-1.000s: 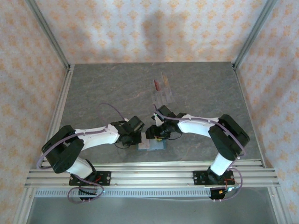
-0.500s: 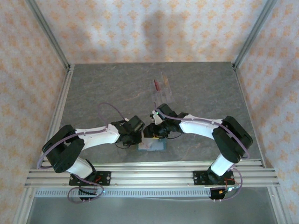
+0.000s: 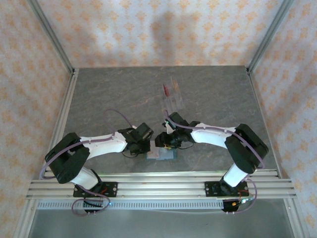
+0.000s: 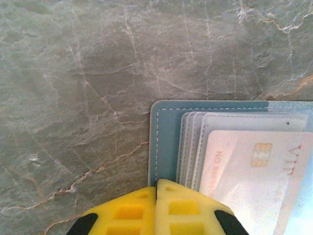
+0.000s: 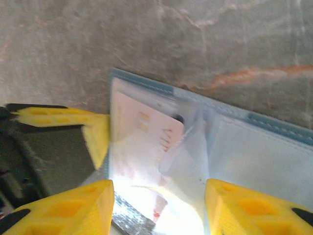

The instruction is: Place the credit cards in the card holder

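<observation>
At the 9 o'clock edge of the teal card holder [image 4: 164,142], the left gripper [image 4: 156,185] is clenched tight, with its tips right at that edge. The right gripper [image 5: 159,188] has its fingers apart with a pale card [image 5: 142,122] between them. I cannot tell if they squeeze it. The card lies partly under a clear pocket of the open holder. The holder lies at 6 o'clock on the table [image 3: 109,94]. Dark red cards [image 3: 167,90] stand in a clear rack [image 3: 174,103] at 12 o'clock from it.
</observation>
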Robot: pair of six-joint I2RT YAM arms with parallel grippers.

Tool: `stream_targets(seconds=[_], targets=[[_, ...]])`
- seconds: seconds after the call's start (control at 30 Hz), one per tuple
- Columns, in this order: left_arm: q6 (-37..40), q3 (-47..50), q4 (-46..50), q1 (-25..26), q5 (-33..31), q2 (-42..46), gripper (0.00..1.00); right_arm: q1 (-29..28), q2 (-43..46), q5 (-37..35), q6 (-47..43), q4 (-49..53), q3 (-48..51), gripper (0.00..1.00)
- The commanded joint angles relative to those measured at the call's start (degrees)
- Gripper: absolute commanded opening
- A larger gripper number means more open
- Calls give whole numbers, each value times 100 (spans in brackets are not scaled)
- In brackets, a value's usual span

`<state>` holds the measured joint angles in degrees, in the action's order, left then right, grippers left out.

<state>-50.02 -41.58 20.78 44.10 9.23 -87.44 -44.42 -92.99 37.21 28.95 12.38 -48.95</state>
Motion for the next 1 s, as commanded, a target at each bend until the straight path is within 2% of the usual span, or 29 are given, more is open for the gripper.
stream_targets(seconds=[0.0, 0.27, 0.6, 0.83, 0.97], targets=[[-32, 216, -467, 29, 158, -581, 0, -4, 44, -21, 57, 82, 233, 52], [-36, 247, -447, 29, 137, -555, 0, -13, 235, -52, -11, 203, 404, 53], [-49, 176, -470, 55, 150, -638, 0, -215, 410, -1277, 7, 602, 79, 52], [-59, 195, -476, 60, 141, -633, 0, -383, 185, -1218, 228, 479, -82, 51], [-56, 203, -504, 64, 150, -655, 0, -398, 203, -968, 543, 204, -52, 56]])
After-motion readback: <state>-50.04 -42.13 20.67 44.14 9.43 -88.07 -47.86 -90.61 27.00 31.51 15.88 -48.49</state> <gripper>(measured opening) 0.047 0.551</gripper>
